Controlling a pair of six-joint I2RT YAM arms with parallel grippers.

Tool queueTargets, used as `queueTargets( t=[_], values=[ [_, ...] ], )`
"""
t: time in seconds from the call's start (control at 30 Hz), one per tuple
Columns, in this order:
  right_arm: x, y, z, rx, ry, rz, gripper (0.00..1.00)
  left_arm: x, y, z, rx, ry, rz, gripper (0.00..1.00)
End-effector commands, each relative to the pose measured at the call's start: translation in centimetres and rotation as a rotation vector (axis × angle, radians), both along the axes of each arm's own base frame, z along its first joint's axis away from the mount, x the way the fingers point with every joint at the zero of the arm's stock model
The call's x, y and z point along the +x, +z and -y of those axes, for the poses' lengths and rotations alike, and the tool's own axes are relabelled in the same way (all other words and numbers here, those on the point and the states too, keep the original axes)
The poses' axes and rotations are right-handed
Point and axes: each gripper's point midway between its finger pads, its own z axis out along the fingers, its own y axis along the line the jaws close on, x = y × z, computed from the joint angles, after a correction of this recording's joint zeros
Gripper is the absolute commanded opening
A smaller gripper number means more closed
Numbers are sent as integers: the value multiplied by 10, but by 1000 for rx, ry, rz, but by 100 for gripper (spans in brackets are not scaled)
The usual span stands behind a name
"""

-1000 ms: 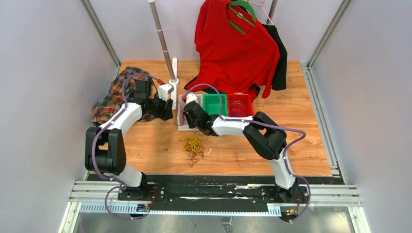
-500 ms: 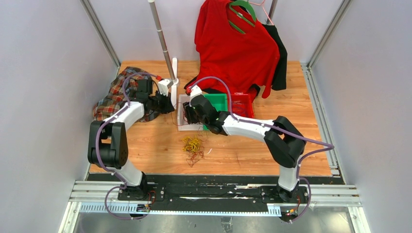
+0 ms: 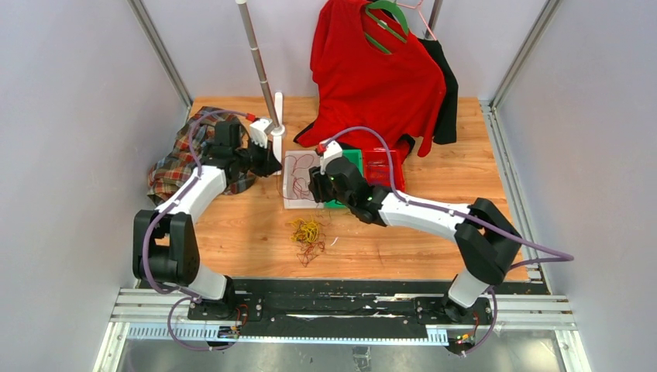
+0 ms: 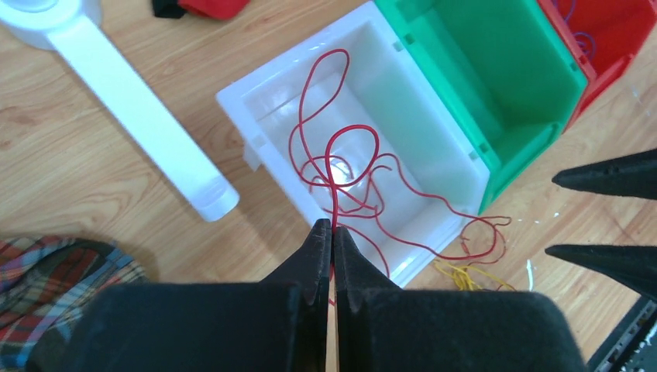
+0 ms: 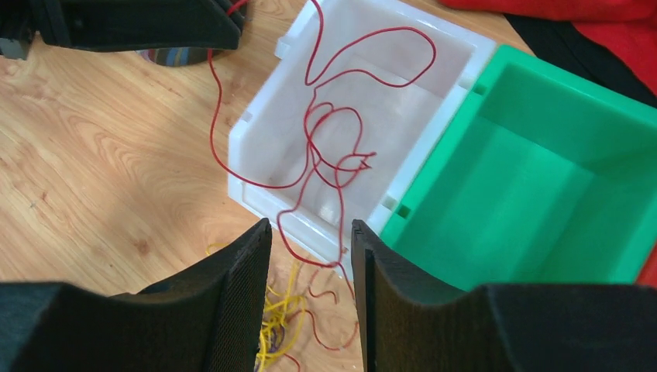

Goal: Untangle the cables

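Wood-grain table point(image 3: 480, 194) carries a white bin point(image 4: 418, 101) with a green bin point(image 5: 542, 194) touching its right side. A red cable point(image 4: 333, 198) loops loosely inside the white bin and spills over its near rim. The left gripper point(image 4: 332, 232) pinches that cable (fingers fully together). The right gripper point(image 5: 308, 240) hangs over the near rim, jaws apart, holding nothing. More cables point(image 3: 307, 230), yellow and red, lie tangled nearer.

right pincer point(image 5: 308, 229) agape | red cable point(image 5: 335, 141) looped in white bin point(image 5: 422, 91) | green bin point(image 5: 534, 194) touching it
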Motion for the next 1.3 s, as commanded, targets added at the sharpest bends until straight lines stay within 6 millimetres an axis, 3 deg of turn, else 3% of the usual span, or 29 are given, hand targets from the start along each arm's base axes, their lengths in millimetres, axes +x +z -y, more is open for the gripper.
queueTargets(
  t=[0.0,0.13,0.47,0.67,0.77,0.87,0.9,0.93,0.97,1.17,1.27],
  values=[
    [4,1,23,26,-53,3,43,-1,17,26,-25,-63,46,1],
    [2,2,38,39,-90,1,42,8,5,47,51,-92,59,1],
    [-11,-6,77,53,-170,-6,42,57,-38,65,280,-27,88,1],
    [-21,-12,90,79,-193,-26,40,66,-65,70,378,-39,65,1],
    [-24,-13,92,86,-198,-34,39,68,-62,68,402,-23,71,2],
    [-26,-10,95,86,-201,-31,39,63,-48,64,410,-23,80,24],
    [-26,-9,95,84,-200,-30,39,61,-43,62,418,-23,83,33],
    [-26,-7,96,83,-203,-29,39,59,-38,59,427,-19,88,48],
    [-26,-6,97,83,-206,-29,40,57,-32,57,429,-18,94,54],
    [-34,-3,96,76,-189,-40,45,38,14,50,391,-38,110,86],
    [-42,-6,94,61,-180,-37,48,29,33,46,391,-55,124,96]
  ],
)
